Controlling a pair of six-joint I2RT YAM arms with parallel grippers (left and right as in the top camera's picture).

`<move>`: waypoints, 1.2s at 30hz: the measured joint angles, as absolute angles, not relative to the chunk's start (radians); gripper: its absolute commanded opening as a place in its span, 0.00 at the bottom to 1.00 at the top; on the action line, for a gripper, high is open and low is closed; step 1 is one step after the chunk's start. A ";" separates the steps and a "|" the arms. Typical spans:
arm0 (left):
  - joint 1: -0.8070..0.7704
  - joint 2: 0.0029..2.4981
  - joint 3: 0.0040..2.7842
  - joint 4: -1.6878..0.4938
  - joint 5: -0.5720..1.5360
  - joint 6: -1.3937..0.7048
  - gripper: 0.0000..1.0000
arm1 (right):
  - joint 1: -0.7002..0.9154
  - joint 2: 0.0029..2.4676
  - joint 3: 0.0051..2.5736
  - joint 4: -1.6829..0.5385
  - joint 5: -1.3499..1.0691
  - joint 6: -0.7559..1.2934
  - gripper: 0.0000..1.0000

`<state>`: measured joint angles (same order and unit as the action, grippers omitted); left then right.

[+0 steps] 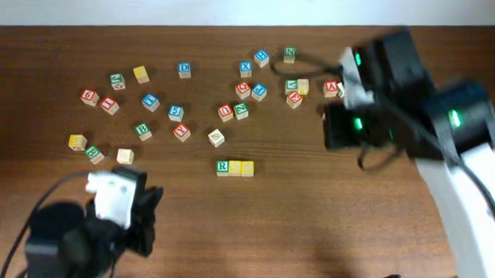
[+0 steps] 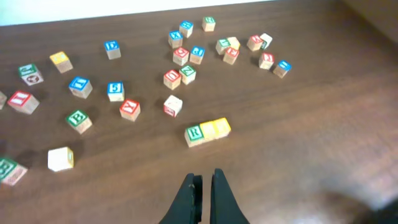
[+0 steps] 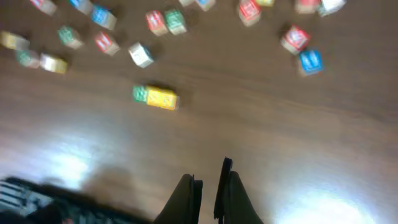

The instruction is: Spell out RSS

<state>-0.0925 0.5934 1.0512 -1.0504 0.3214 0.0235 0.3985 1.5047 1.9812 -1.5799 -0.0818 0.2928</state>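
Green-R cube [image 1: 222, 167] abuts two yellow cubes [image 1: 236, 167] in one row; left gripper [image 2: 203, 186], right gripper [image 3: 208, 185] clenched empty, apart from row.

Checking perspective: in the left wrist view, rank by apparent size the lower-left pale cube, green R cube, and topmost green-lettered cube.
Largest first:
lower-left pale cube
green R cube
topmost green-lettered cube
Camera nearness likely explains it.

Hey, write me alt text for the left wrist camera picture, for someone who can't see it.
A green R cube and two yellow cubes sit touching in a short row, just beyond the left tool, whose fingers are nearly together and hold nothing. Other letter cubes lie scattered farther back across the dark wooden table.
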 measured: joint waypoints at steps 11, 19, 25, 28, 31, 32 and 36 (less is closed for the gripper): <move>-0.093 0.515 1.041 -1.217 0.313 0.031 0.99 | 0.498 0.706 1.255 -1.415 -0.004 0.421 0.98; -0.093 0.515 1.040 -1.278 0.313 0.031 0.99 | 0.498 0.656 1.251 -1.412 -0.003 0.424 0.98; -0.093 0.490 1.039 -1.278 0.313 0.031 0.99 | 0.498 0.656 1.251 -1.412 -0.003 0.424 0.98; -0.093 0.367 1.033 -1.277 0.305 0.031 0.99 | 0.498 0.656 1.251 -1.412 -0.003 0.424 0.98; -0.092 0.264 0.950 -1.105 0.233 0.031 0.99 | 0.498 0.656 1.250 -1.412 -0.003 0.424 0.98; -0.086 0.238 0.893 -1.021 0.206 0.037 0.99 | 0.498 0.656 1.250 -1.412 -0.002 0.424 0.98; -0.072 0.166 0.644 -0.699 0.178 0.047 0.99 | 0.498 0.656 1.248 -1.412 -0.002 0.427 0.98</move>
